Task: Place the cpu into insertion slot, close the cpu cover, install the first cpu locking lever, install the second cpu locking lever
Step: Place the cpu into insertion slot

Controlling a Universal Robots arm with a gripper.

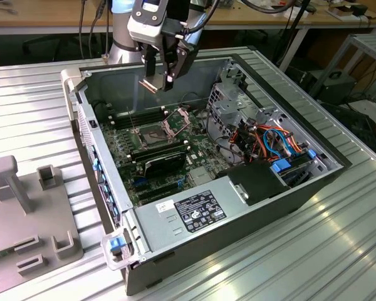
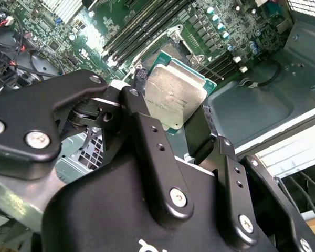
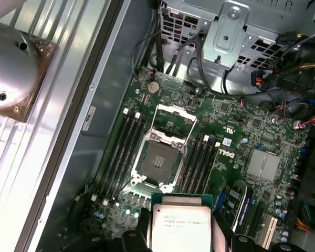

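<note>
My gripper (image 1: pixel 158 80) hangs above the open computer case, shut on the cpu (image 1: pixel 151 84). In both wrist views the cpu (image 2: pixel 173 97) (image 3: pixel 179 226) is a flat square chip with a dull silver top, pinched at its edges between the black fingers (image 2: pixel 143 123). The insertion slot (image 3: pixel 158 161) (image 1: pixel 149 135) lies bare on the green motherboard, below the chip and apart from it, its dark centre showing. The cpu cover (image 3: pixel 173 119) (image 1: pixel 178 120) is swung open beside the slot, a thin metal frame with a square window.
Long black memory slots (image 3: pixel 127 144) run along both sides of the slot. A metal drive cage (image 1: pixel 233 100), coloured cables (image 1: pixel 272 141) and a black power supply (image 1: pixel 200 207) fill the exterior view's right of the case. A grey fixture (image 1: pixel 25 207) sits on the ribbed table.
</note>
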